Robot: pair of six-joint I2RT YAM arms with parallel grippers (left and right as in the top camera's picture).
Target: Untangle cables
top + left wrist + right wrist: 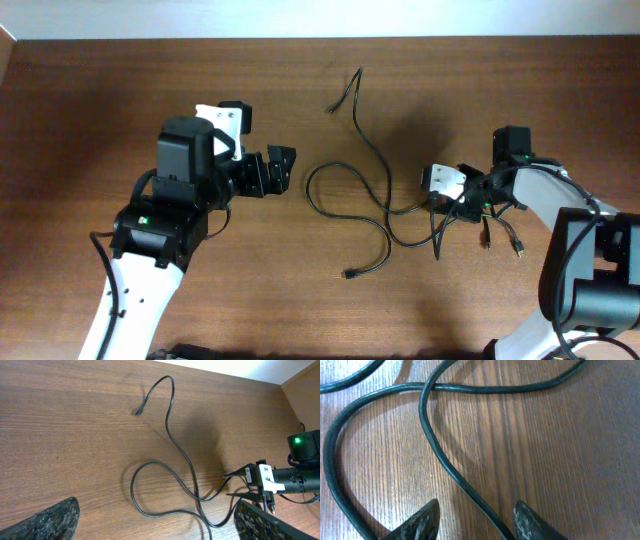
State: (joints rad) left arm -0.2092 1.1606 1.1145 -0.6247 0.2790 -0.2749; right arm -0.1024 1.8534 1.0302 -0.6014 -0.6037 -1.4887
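Your right gripper [477, 516] stands partly spread, with one black strand of the cables [449, 471] running between its fingertips, not clamped; other strands cross on the wood just beyond. Your left gripper [280, 168] is spread wide and holds nothing, just left of the cable loop. The cables sprawl over the middle of the table [120, 90], one loose end toward the far edge, small plugs [519, 250] beside the right arm
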